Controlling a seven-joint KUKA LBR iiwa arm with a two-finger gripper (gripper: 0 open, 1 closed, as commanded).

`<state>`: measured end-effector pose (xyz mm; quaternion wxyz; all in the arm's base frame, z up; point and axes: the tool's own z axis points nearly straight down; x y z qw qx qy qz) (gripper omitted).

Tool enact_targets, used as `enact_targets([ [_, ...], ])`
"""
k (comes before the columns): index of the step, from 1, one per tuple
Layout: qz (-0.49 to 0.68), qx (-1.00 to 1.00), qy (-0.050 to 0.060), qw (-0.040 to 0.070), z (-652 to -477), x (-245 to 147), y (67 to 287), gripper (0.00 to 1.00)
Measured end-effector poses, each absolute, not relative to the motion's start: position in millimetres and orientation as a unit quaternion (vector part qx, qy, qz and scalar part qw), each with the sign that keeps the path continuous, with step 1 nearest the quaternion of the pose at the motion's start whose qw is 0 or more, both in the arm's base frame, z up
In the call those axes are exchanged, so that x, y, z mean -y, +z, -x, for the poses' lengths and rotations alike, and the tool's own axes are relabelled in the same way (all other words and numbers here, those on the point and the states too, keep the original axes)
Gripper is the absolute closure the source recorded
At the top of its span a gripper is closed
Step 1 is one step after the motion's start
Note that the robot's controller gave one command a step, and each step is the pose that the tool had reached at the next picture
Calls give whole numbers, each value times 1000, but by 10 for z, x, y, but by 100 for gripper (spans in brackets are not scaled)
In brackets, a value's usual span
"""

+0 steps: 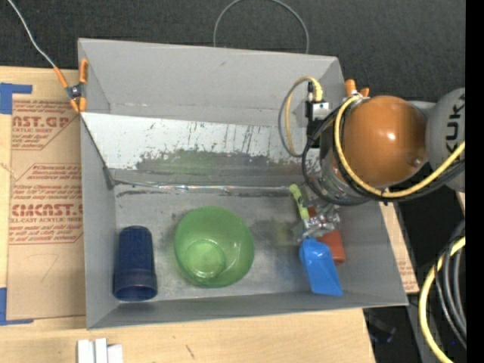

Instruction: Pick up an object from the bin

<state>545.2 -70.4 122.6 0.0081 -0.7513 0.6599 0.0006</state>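
Note:
My gripper [323, 219] hangs low at the bin's right side, under the arm's orange dome. Directly below it lies a blue wedge-shaped piece [320, 269], pointing toward the front right corner. A small red-orange block [335, 246] sits against the blue piece's right side, partly under the gripper. A thin yellow-green piece [299, 200] shows just left of the gripper, touching or very close to it; I cannot tell which.
A light green bowl [213, 246] stands upright in the middle of the floor. A dark blue cup [134, 264] lies on its side at the front left. The bin's sloped walls rise close behind and to the right of the gripper.

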Motion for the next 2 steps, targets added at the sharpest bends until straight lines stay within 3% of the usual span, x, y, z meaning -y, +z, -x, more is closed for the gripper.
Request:
enact_targets([
  [2,751,-660,2,8,-5449,693,1439,100],
])
